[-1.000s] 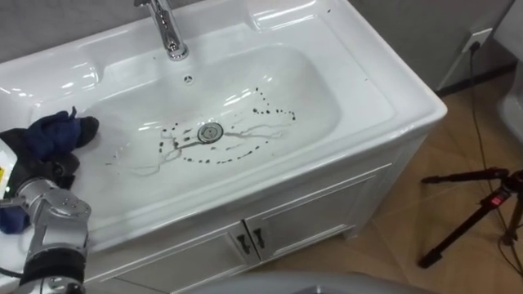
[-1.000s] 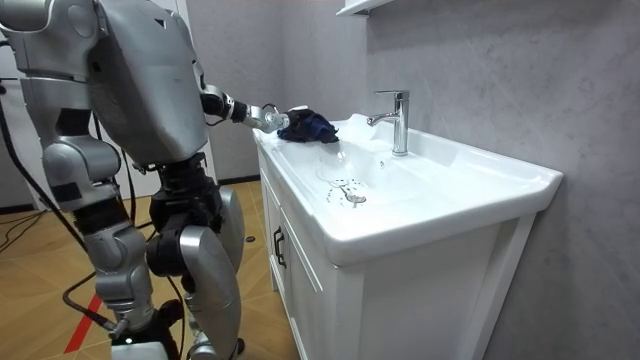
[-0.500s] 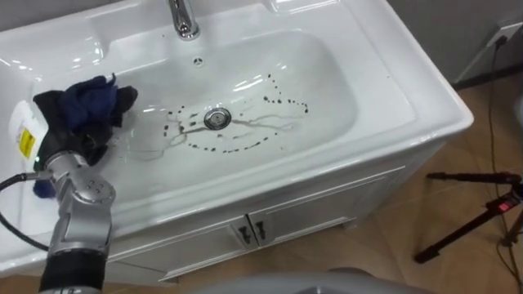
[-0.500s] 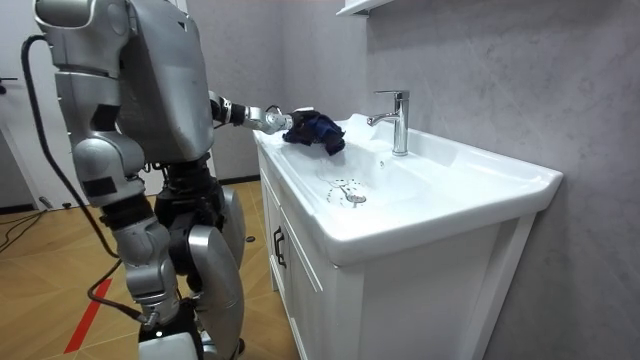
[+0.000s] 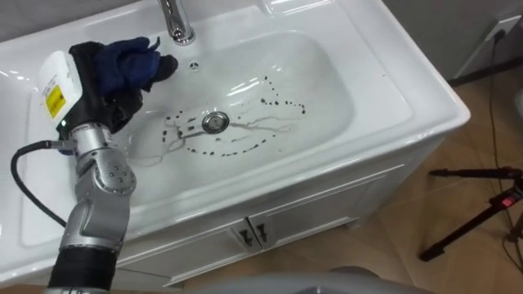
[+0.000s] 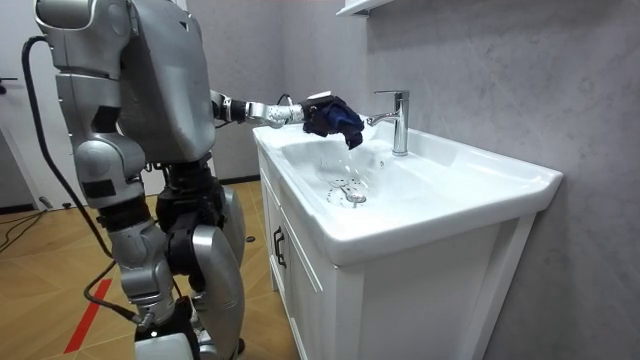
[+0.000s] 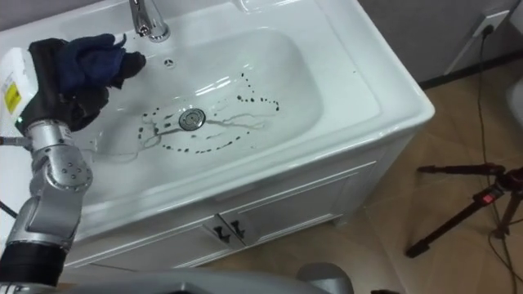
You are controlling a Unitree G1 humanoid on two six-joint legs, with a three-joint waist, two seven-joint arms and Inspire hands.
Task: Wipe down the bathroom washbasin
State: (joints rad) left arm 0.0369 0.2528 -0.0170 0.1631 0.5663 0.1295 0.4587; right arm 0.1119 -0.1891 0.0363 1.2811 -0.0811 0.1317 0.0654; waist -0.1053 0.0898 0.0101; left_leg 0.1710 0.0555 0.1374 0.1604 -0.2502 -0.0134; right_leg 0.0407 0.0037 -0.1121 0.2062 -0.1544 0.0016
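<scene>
White basin [image 5: 347, 90], dark specks [image 5: 282, 103] round drain [image 5: 214, 122]; bunched blue cloth [image 5: 127, 64] apparently raised above it

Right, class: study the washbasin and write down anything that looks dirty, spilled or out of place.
Dark specks and thin streaks ring the drain in the white basin, like spilled grime not yet wiped. The left hand holds a dark blue cloth over the basin's left side near the tap, clear of them.

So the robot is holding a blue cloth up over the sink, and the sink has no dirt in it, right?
Not quite. The sink is dirty: the left eye view shows dark spots scattered around the drain. The rest is right: the robot's left hand is holding a blue cloth up over the sink.
</scene>
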